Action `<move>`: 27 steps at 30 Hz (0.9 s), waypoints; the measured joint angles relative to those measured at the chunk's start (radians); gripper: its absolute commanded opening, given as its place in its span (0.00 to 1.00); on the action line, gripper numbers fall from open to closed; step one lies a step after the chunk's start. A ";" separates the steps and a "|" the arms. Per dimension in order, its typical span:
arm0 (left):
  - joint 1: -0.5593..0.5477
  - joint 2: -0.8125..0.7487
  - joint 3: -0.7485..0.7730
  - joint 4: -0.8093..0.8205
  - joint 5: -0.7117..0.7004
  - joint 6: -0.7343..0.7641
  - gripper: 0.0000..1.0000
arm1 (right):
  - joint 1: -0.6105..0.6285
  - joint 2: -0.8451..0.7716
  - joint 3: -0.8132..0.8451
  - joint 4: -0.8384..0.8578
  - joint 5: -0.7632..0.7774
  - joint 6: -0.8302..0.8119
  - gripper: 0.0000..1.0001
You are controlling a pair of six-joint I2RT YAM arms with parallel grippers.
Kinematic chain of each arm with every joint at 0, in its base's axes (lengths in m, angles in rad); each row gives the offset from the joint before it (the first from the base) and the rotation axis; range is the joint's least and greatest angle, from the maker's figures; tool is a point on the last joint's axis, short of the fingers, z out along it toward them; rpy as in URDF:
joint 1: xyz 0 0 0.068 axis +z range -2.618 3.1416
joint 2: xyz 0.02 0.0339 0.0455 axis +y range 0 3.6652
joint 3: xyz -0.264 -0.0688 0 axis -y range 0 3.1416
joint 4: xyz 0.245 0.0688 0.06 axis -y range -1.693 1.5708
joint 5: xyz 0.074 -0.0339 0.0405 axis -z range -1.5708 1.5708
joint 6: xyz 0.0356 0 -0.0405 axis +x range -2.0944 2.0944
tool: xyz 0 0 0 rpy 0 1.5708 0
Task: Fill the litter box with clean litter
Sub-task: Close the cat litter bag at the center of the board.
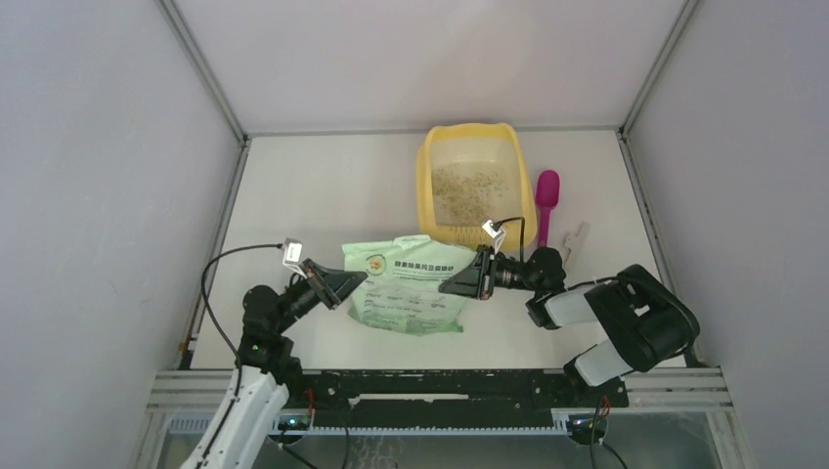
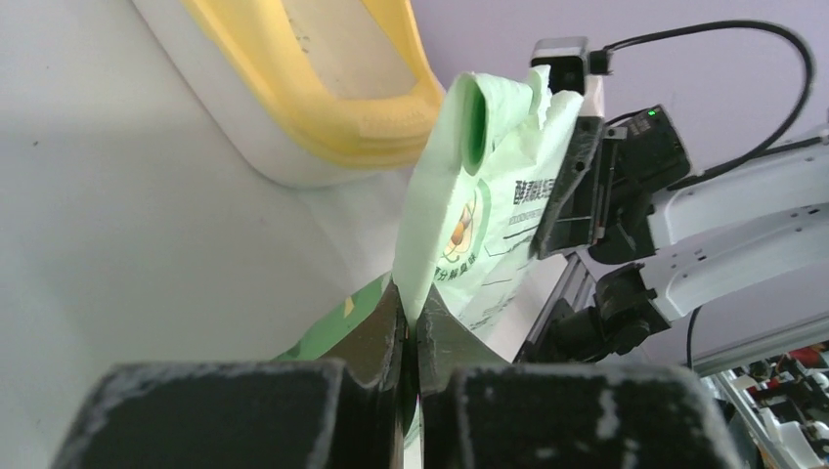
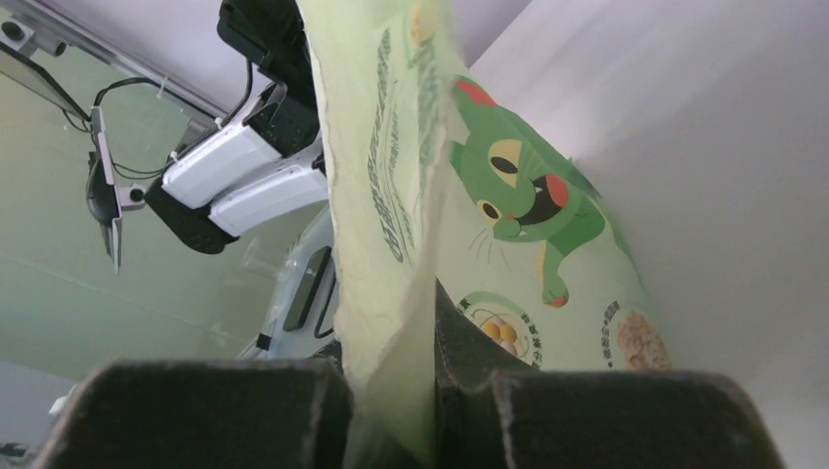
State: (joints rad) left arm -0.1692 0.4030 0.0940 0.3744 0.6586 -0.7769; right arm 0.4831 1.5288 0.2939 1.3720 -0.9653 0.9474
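Because the litter box (image 1: pixel 423 186) is sitting at the far side of the table (image 1: pixel 313 195), toward one o'clock from the arms, and only a thin speckled layer of the clean litter (image 1: pixel 467 184) is lying on its pale floor, I judge that the filling is hardly begun. At three o'clock from the box a magenta scoop (image 1: pixel 546 200) is lying just beside it, untouched.

At six o'clock from the box, just beside its near end, the light green bag (image 1: pixel 406 288) is being held up above the table, and its open mouth seems to be facing the box (a good direction for pouring, I think). Both arms are taking the bag from opposite sides. The left gripper (image 1: pixel 347 286) is coming in at nine o'clock of the bag, and its wrist view is showing the jaws pressed together on a fold of the green film (image 2: pixel 409 322). The right gripper (image 1: pixel 452 285) is standing at three o'clock of the bag, and in its wrist view the bag's edge is passing between the jaws, which are clamping it (image 3: pixel 411 391).

Two grips on two edges are probably being chosen because the sack is soft and heavy. One pinch alone would be letting it sag and twist. The next move, in my judgement, is calling for moving both sides together and tipping the mouth over the yellow rim.
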 measured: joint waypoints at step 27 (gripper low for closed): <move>-0.015 0.318 0.227 -0.038 -0.053 0.017 0.08 | -0.153 -0.197 0.256 -0.589 -0.066 -0.252 0.00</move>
State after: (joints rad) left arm -0.1844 0.7212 0.3214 0.3367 0.6060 -0.7597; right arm 0.3305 1.3315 0.5499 0.7834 -1.0317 0.6956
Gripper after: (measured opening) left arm 0.078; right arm 0.116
